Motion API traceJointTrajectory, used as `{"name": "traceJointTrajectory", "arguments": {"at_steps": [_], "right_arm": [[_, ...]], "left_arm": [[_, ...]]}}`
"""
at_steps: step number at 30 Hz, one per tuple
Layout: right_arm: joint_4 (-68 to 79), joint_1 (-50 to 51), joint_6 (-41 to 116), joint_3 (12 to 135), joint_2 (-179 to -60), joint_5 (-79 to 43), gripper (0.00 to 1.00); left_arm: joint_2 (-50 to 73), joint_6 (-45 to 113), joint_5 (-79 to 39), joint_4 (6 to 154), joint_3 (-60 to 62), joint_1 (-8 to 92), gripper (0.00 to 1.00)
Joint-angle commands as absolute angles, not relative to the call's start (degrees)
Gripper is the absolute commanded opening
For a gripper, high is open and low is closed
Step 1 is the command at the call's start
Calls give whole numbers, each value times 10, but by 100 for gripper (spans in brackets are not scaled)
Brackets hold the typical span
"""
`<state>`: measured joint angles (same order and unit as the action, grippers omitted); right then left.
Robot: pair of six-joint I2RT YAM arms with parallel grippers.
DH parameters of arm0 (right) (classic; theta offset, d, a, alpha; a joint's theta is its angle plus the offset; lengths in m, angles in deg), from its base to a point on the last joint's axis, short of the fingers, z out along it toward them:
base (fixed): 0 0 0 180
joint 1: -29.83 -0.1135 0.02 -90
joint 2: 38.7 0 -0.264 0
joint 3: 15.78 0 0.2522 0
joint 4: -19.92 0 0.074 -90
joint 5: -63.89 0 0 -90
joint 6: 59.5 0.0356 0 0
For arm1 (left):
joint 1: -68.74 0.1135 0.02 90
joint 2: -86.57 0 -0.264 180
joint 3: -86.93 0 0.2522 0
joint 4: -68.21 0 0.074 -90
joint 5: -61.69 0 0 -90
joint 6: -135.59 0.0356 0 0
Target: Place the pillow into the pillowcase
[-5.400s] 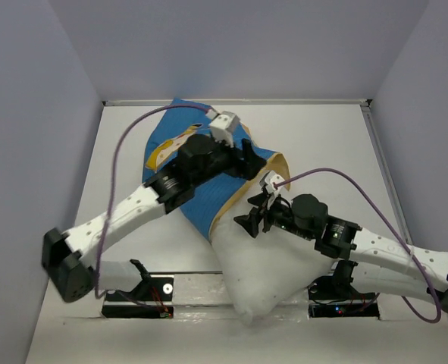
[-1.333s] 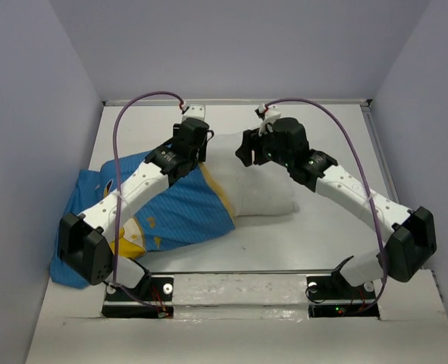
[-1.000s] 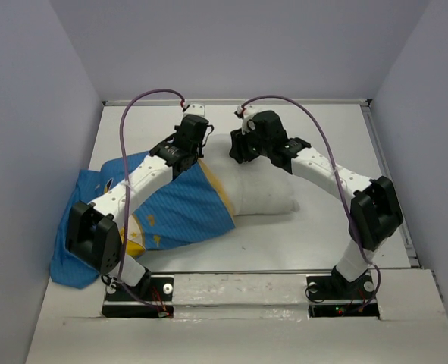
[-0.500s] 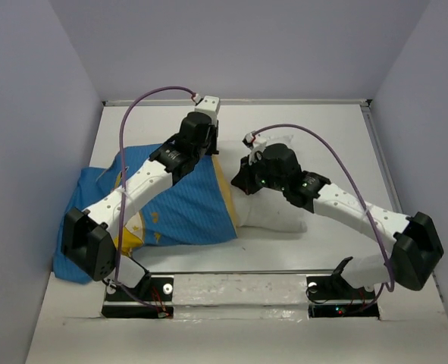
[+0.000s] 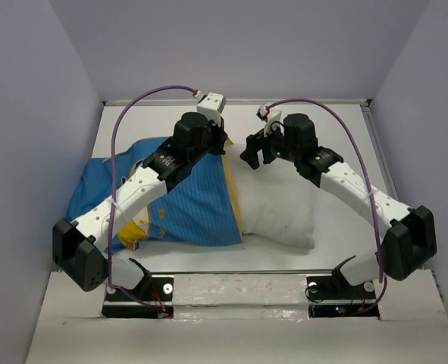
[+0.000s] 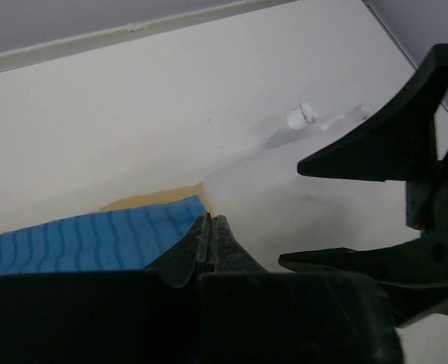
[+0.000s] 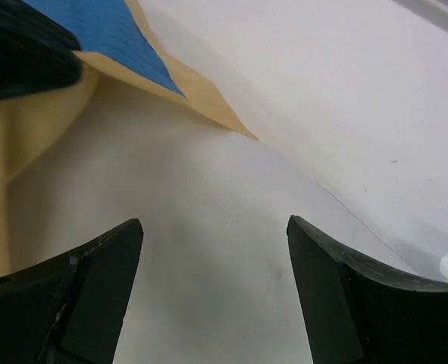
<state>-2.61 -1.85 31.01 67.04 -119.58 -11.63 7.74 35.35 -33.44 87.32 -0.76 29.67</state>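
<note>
Pillow (image 5: 280,208): flat on the table (image 5: 337,136), mid-table, its left part inside the pillowcase (image 5: 182,201), its right part sticking out bare. Pillowcase: blue side up, yellow lining showing at the mouth, body spread toward the left wall. My left gripper (image 6: 210,231): jaws pinched together on the far rim of the pillowcase mouth, holding the cloth up. My right gripper (image 7: 216,280): jaws wide apart, nothing between them, poised over the pillow's far end just beside that mouth.

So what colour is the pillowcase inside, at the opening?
The pillowcase is mustard yellow inside; right wrist view.
</note>
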Motion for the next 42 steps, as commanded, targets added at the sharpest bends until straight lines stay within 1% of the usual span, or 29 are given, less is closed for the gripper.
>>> {"name": "traceJointTrajectory", "arguments": {"at_steps": [1, 4, 6, 7, 8, 9, 10, 12, 13, 16, 20, 21, 24, 26, 27, 28, 29, 31, 34, 37, 39, 42], "right_arm": [[-73, 3, 226, 710, -1262, -34, 83], [-128, 8, 219, 743, -1327, -13, 83], [-131, 8, 218, 739, -1350, 17, 74], [-128, 8, 227, 731, -1351, 63, 54], [-114, 8, 237, 721, -1348, 94, 38], [-91, 8, 255, 705, -1328, 151, 20], [-30, 8, 274, 687, -1314, 168, 2], [34, 8, 346, 632, -1279, 192, 0], [114, 2, 366, 611, -1236, 209, 0], [216, -4, 431, 546, -1151, 205, 0], [234, -4, 446, 529, -1100, 160, 0], [241, -4, 446, 530, -1097, 130, 0], [268, -4, 467, 539, -1123, 63, 0], [292, -4, 481, 546, -1140, 47, 0], [314, -4, 498, 538, -1145, 17, 0], [356, 2, 509, 532, -1145, 14, 0], [368, 2, 514, 525, -1145, 17, 0], [369, 2, 511, 527, -1152, -19, 0], [379, 8, 518, 537, -1196, -85, 0], [423, 8, 564, 536, -1245, -177, 0], [446, 14, 608, 527, -1260, -250, 0], [448, 19, 659, 519, -1263, -326, 0]], "left_arm": [[101, 349, -305, 826, -15, 293, 0], [92, 349, -303, 824, -21, 293, 0], [84, 348, -296, 824, -24, 293, 0], [80, 346, -290, 821, -29, 293, 0], [76, 345, -288, 809, -31, 293, 0], [67, 343, -286, 805, -36, 293, 0], [61, 343, -286, 803, -41, 293, 0], [40, 340, -264, 799, -51, 293, 0], [32, 337, -258, 797, -63, 293, 0], [-7, 324, -235, 789, -98, 293, 0], [-59, 291, -204, 785, -153, 281, 0], [-68, 289, -207, 780, -166, 272, 0], [-75, 265, -209, 768, -176, 243, 0], [-68, 238, -247, 767, -171, 230, 0], [-49, 232, -258, 762, -149, 230, 0], [-36, 227, -261, 755, -136, 231, 0], [-15, 226, -258, 750, -124, 233, 0], [-1, 227, -248, 757, -111, 233, 0], [18, 199, -136, 746, -97, 233, 0], [25, 164, -85, 732, -82, 216, 0], [32, 158, -86, 733, -60, 201, 0], [44, 153, -113, 741, -23, 186, 0]]}}
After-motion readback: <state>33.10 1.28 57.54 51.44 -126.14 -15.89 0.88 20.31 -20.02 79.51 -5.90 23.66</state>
